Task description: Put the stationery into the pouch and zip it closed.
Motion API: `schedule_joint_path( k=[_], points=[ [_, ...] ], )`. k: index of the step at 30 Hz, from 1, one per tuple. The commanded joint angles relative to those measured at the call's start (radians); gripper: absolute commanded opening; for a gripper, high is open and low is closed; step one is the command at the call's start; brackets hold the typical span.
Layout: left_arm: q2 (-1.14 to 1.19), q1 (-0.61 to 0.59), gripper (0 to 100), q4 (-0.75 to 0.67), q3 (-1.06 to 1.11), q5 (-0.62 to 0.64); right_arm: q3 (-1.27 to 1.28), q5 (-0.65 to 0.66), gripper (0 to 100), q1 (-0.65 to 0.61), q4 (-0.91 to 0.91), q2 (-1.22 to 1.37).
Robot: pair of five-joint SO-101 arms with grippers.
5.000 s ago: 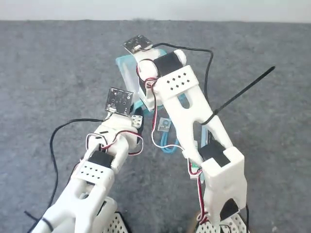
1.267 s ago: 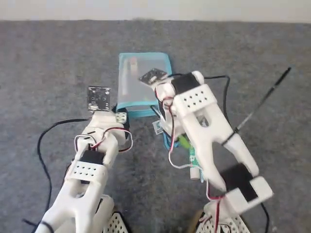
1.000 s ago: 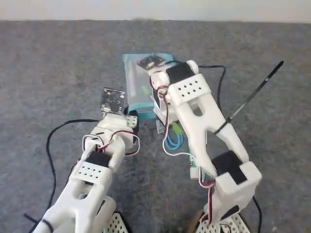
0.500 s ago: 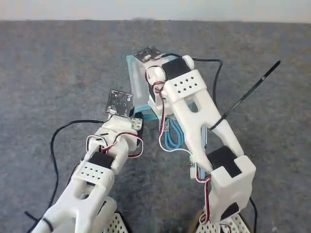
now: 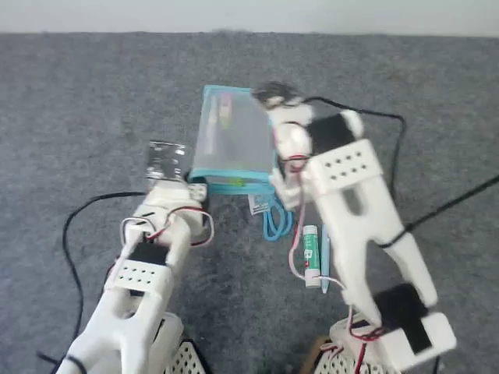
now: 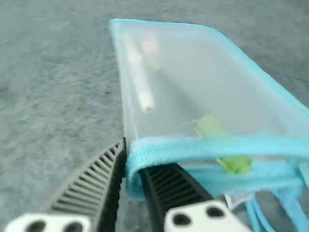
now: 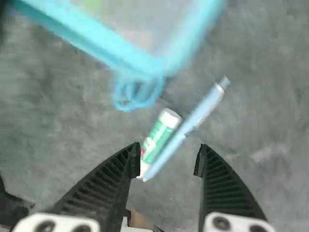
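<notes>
Turquoise trim edges the clear pouch (image 5: 234,144), which lies flat on the grey, carpet-like cover of the bench (image 5: 78,117), between the two arms and a little beyond them. The left hand (image 6: 133,186) is clenched on the pouch's near corner, its ribbed fingers (image 6: 104,176) pinching the thick turquoise band at the mouth. Through the clear wall you can see a pale stick (image 6: 137,77) lying lengthwise, a green piece (image 6: 210,126) close to the mouth and something pinkish (image 6: 149,46) at the far end. A turquoise cord loop (image 5: 274,222) trails from the pouch's near edge onto the bench. Just beside the loop, outside the pouch, lie a green-and-white glue stick (image 5: 311,248) and a light blue pen (image 5: 324,261), side by side and touching or nearly so. The right hand (image 7: 166,152) hangs over these two with its jaws half open and nothing between them, both the glue stick and the pen resting on the bench.
</notes>
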Motion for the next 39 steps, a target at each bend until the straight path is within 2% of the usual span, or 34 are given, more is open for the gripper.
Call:
schedule_joint_path(
  k=[1,5,6,11,12,24,32,37,39],
  points=[
    [-0.012,-0.041,1,0.035,-0.079,0.066,0.127,0.029,18.4,0.105,-0.085,-0.079],
    [-0.012,0.163,1,0.117,-0.084,-0.012,0.279,0.054,18.4,0.13,-0.193,-0.077],
    [-0.014,0.172,1,0.117,-0.084,-0.029,0.316,0.052,18.4,0.127,-0.219,-0.077],
    [-0.011,-0.048,1,0.058,-0.091,0.051,0.448,0.048,18.4,0.125,-0.314,-0.077],
    [-0.011,-0.06,1,0.06,-0.091,0.058,0.471,0.048,18.4,0.124,-0.334,-0.077],
    [-0.012,0.025,1,0.075,-0.085,0.035,0.646,0.057,18.4,0.16,-0.426,-0.067],
    [-0.012,0.023,1,0.078,-0.085,0.034,0.643,0.051,18.4,0.108,-0.506,0.165],
    [-0.012,0.023,1,0.078,-0.085,0.034,0.626,0.049,18.2,0.111,-0.503,0.222],
    [-0.012,0.023,1,0.078,-0.085,0.034,0.629,0.055,14.7,0.114,-0.501,0.225]
  ],
)
